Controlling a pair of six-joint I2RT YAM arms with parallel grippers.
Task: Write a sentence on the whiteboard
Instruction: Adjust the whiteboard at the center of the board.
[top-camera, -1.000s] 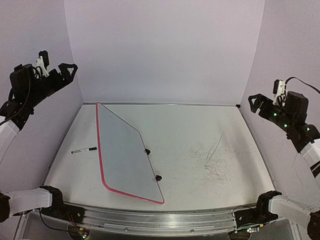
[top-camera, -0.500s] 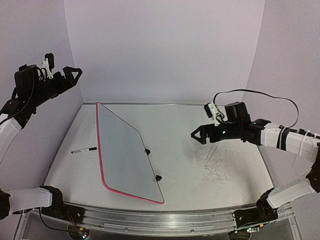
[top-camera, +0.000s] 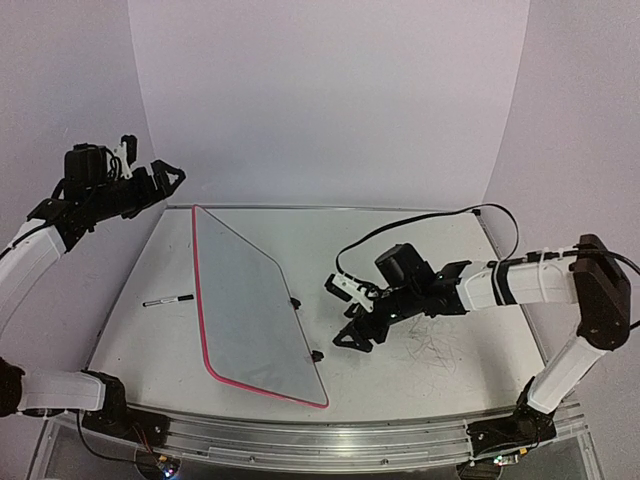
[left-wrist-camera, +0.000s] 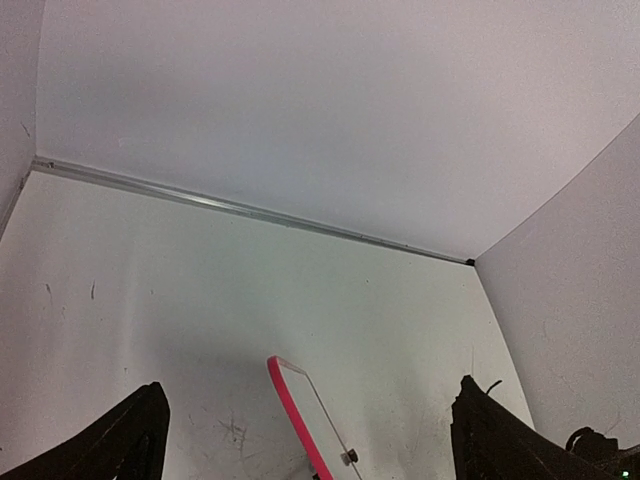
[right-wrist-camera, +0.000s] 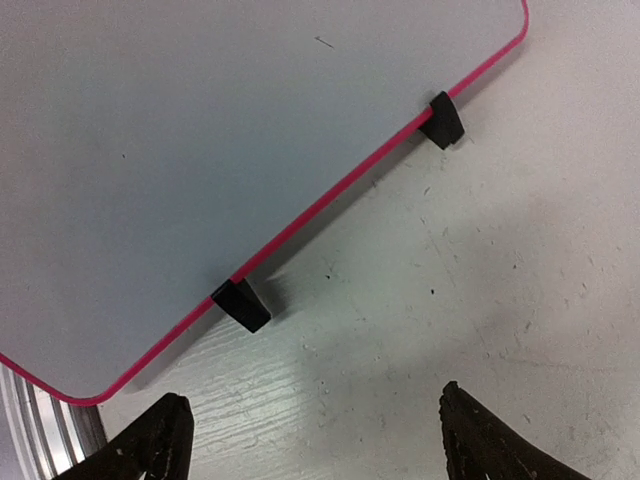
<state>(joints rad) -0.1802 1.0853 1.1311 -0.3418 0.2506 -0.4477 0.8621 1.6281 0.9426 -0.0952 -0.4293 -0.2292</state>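
The whiteboard (top-camera: 245, 300), white with a pink-red border and two black clips on its right edge, lies on the left half of the table. It fills the upper left of the right wrist view (right-wrist-camera: 200, 140), and its far corner shows in the left wrist view (left-wrist-camera: 300, 410). A black marker (top-camera: 168, 299) lies on the table left of the board. My right gripper (top-camera: 352, 318) is open and empty, low over the table just right of the board's clipped edge (right-wrist-camera: 310, 440). My left gripper (top-camera: 168, 172) is open and empty, held high above the table's far left corner (left-wrist-camera: 305, 440).
Dark scribbles (top-camera: 432, 330) mark the grey tabletop right of centre. Lilac walls (top-camera: 330, 100) close in the table at the back and both sides. A metal rail (top-camera: 320, 435) runs along the near edge.
My right arm has swung down and left from high at the right wall to just beside the board's clipped edge. My left gripper has moved a little right and down.
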